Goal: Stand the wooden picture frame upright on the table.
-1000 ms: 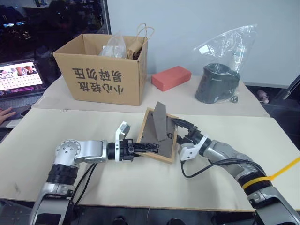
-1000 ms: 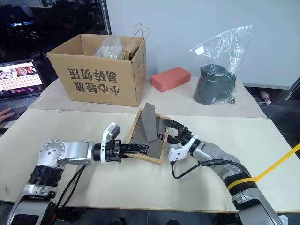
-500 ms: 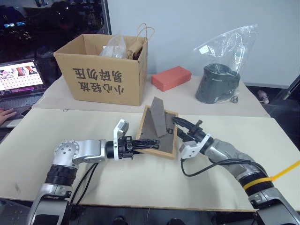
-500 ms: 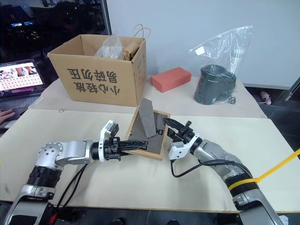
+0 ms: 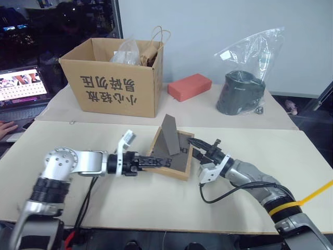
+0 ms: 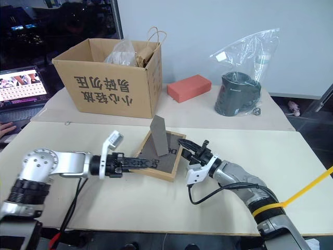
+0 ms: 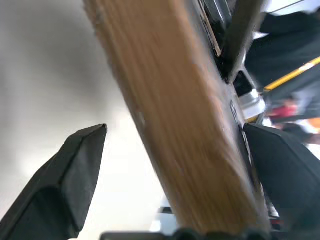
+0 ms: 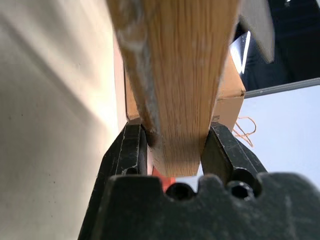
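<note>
The wooden picture frame (image 5: 179,165) lies tilted, back side up, low over the table (image 5: 78,146), and its dark fold-out stand (image 5: 169,136) sticks up. My right gripper (image 5: 196,148) is shut on the frame's right edge. In the right wrist view both fingers (image 8: 132,150) press the light-wood rim (image 8: 175,60). My left gripper (image 5: 158,163) is open at the frame's left side. In the left wrist view its fingers (image 7: 75,170) stand wide apart on either side of the wooden edge (image 7: 165,100), and the one on the bare side is clear of it.
At the back left stands a cardboard box (image 5: 114,75) with bags inside. A red block (image 5: 190,86) and a dark object in a clear plastic bag (image 5: 242,91) sit at the back. At the far left are a laptop (image 5: 21,86) and a person's hand (image 5: 6,126).
My right gripper closed on the frame's right edge. My left gripper opened but stayed at the frame's left side. The frame now sits lower and flatter.
</note>
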You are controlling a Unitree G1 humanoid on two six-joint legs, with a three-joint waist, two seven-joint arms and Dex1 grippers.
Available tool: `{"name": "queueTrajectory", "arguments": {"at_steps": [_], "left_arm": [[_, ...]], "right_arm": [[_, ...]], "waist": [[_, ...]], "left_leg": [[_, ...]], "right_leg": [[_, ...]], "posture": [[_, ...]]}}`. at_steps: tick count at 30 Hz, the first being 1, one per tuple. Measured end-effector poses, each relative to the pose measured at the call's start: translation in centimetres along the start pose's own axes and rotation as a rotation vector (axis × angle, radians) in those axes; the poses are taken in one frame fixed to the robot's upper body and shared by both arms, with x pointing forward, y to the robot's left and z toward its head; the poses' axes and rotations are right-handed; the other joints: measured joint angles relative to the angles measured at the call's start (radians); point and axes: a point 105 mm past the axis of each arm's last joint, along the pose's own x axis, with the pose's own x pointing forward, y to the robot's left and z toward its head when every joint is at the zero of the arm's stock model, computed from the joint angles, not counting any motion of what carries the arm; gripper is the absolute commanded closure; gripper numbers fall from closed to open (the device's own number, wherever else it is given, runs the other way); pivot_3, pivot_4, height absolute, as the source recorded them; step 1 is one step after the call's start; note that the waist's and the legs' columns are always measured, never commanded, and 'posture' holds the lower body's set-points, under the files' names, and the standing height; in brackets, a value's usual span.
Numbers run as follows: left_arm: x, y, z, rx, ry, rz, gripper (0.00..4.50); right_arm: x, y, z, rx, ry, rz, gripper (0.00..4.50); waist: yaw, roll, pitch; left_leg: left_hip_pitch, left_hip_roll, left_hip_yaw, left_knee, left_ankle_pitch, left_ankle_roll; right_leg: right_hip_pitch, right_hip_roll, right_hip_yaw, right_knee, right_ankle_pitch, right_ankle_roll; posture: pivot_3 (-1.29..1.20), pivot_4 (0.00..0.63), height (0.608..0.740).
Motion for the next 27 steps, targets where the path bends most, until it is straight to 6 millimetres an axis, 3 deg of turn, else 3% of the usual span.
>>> {"name": "queueTrajectory", "arguments": {"at_steps": [4, 5, 10, 15, 19, 22, 27], "left_arm": [[-3.7, 1.3, 1.8, 0.219, -0.098, 0.132, 0.0], [-4.8, 1.5, 1.9, 0.294, -0.143, 0.14, 0.0], [-6.7, 0.2, 2.7, 0.617, -0.254, 0.131, 0.0], [-7.7, -0.2, 3.0, 0.785, -0.343, 0.163, 0.0], [-7.8, 0.1, 1.1, 0.844, -0.251, 0.133, 0.0], [-7.9, -0.6, 0.2, 0.838, -0.216, 0.053, 0.0], [-8.6, -1.6, 1.4, 0.898, -0.252, 0.047, 0.0]], "right_arm": [[-0.4, -0.6, -1.9, 0.047, 0.06, 0.002, 3.27], [-0.4, -1.7, -2.9, 0.083, 0.087, -0.03, 3.29], [-0.2, -4.7, -5.0, 0.24, 0.14, -0.106, 3.3], [1.6, -2.5, -4.7, 0.803, 0.144, 0.003, 3.3], [1.5, -2.3, -5.0, 1.199, 0.179, 0.094, 3.31], [0.9, -1.9, -4.6, 1.419, 0.206, 0.198, 3.31], [0.9, -0.2, -3.0, 1.559, 0.218, 0.344, 3.31]], "waist": [[-0.01, 0.0, 0.001], [-0.013, 0.001, 0.001], [-0.018, 0.0, 0.002], [-0.023, 0.0, 0.002], [-0.021, 0.001, 0.003], [-0.02, 0.001, 0.003], [-0.022, 0.001, 0.003]], "left_leg": [[0.0, 0.0, 0.001, -0.003, 0.0, 0.0], [0.0, 0.0, 0.001, -0.005, 0.0, 0.0], [0.0, 0.0, 0.001, -0.007, 0.0, 0.0], [0.001, 0.0, 0.001, -0.007, 0.001, 0.0], [0.001, 0.0, 0.001, -0.007, 0.0, 0.0], [0.001, 0.001, 0.001, -0.007, 0.0, 0.0], [0.001, 0.001, 0.001, -0.007, 0.0, 0.0]], "right_leg": [[0.0, 0.0, 0.0, -0.002, 0.0, -0.001], [0.0, -0.001, 0.0, -0.003, 0.0, -0.001], [0.0, -0.001, -0.001, -0.004, 0.0, -0.001], [0.001, -0.001, -0.001, -0.003, 0.0, -0.001], [-0.001, -0.001, -0.001, -0.001, 0.0, -0.001], [-0.001, -0.001, -0.001, 0.0, -0.001, -0.002], [-0.002, -0.001, -0.001, 0.0, -0.004, 0.002]], "posture": [[0.0, 0.15, 0.74], [0.0, 0.15, 0.74], [0.0, 0.15, 0.74], [0.0, 0.15, 0.74], [0.0, 0.15, 0.74], [0.0, 0.15, 0.74], [0.0, 0.15, 0.74]]}}
